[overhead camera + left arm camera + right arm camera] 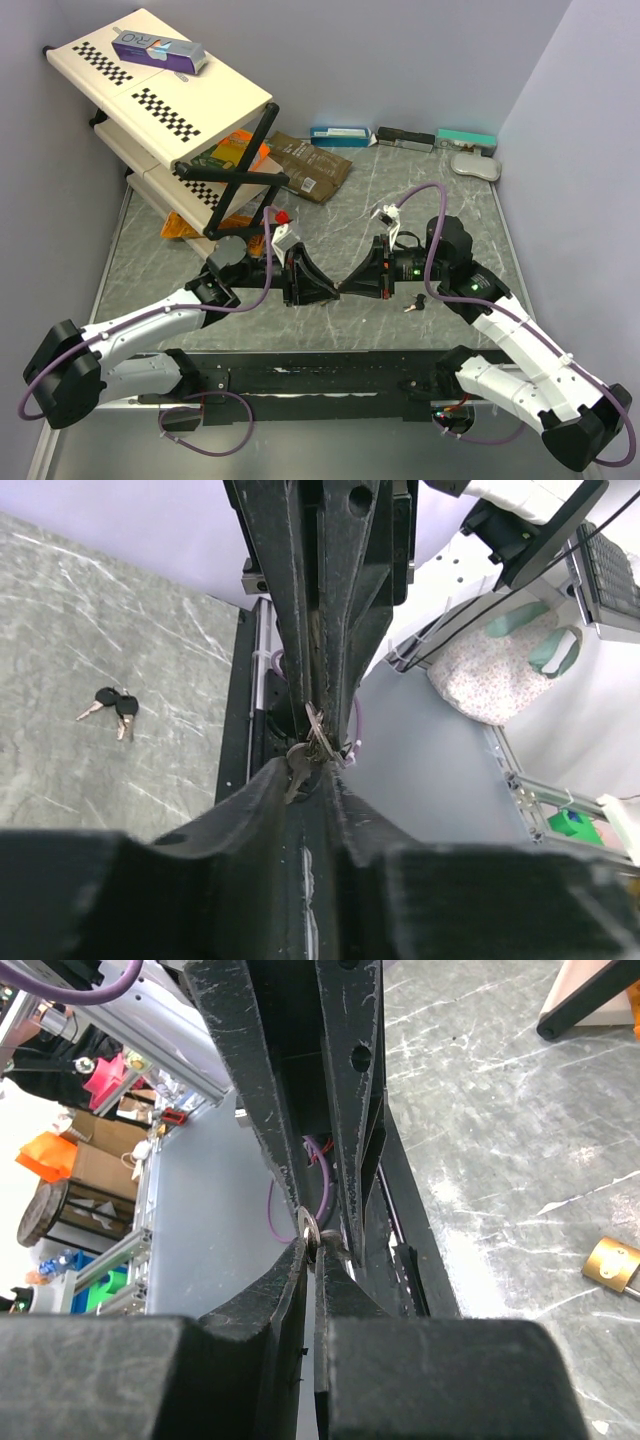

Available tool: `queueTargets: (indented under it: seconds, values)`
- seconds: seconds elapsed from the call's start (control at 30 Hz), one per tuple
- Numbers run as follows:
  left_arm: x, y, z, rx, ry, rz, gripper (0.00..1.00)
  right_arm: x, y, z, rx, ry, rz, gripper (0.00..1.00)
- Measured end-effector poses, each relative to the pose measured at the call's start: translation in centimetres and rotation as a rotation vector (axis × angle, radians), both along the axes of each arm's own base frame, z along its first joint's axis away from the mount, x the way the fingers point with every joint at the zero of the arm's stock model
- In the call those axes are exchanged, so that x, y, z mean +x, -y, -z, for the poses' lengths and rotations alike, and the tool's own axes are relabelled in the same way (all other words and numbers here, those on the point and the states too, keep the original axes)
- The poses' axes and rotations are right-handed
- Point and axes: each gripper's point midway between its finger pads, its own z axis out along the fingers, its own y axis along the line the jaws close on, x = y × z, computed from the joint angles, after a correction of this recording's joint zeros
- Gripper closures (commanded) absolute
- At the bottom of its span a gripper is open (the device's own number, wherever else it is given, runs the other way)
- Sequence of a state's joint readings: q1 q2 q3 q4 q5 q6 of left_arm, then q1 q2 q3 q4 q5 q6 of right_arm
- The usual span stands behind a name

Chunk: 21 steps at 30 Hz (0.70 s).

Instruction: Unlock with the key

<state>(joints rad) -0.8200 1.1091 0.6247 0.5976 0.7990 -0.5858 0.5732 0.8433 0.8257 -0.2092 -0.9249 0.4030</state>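
Note:
My left gripper (333, 290) and right gripper (353, 284) meet tip to tip above the middle of the table. In the left wrist view my left gripper (308, 768) is closing on a small metal key (298, 765) at its tips, and the right gripper's fingers (345, 630) close on the same bunch from above. In the right wrist view my right gripper (318, 1245) is shut on a silver key ring (310, 1228). A brass padlock (612, 1265) lies on the table, apart from both grippers. Two black-headed keys (112, 705) lie loose on the table, also showing in the top view (415, 304).
A folding rack (160, 100) with a purple box (158, 48) on it stands at the back left. Brown packets (310, 165) lie beside it. Flat boxes (340, 135) and a white object (475, 165) line the back wall. A black rail (300, 375) runs along the near edge.

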Motion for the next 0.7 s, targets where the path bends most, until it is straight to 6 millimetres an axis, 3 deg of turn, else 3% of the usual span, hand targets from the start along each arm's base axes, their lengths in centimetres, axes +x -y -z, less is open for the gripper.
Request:
queueTargets:
  seconds: [0.1,0.27,0.7]
  values:
    - [0.1,-0.04,-0.12,-0.005,0.002,-0.009,0.8,-0.04,0.04,-0.08,0.002,0.003,0.001,1.0]
    - [0.06,-0.1,0.12,-0.005,-0.002,-0.011,0.99,0.0,0.06,-0.05,0.0,0.002,0.005,1.0]
    - [0.64,-0.53,0.54,0.017,-0.011,-0.075,0.99,0.78,0.29,0.8,-0.003,0.002,0.042,1.0]
